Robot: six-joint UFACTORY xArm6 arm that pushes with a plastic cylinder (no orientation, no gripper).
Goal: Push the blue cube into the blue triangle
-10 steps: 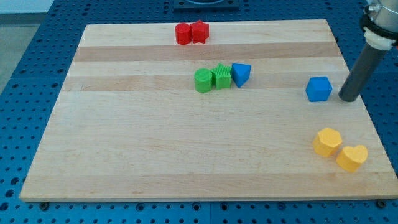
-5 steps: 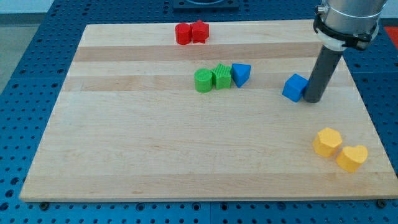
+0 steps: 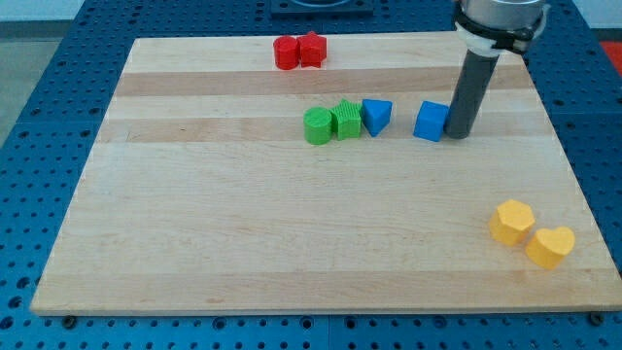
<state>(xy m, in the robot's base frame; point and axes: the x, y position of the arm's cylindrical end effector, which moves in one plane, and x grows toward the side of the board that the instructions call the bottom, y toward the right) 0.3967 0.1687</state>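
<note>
The blue cube sits on the wooden board, right of centre near the view's top. The blue triangle lies a short gap to its left, touching a green block. My tip is at the cube's right side, touching it. The rod rises from there toward the view's top right.
Two green blocks sit in a row just left of the blue triangle. Two red blocks sit together at the board's top edge. Two yellow blocks lie near the board's bottom right corner.
My tip has moved left across the board and pushed the blue cube left, closing most of the gap to the blue triangle. The other blocks have not moved.
</note>
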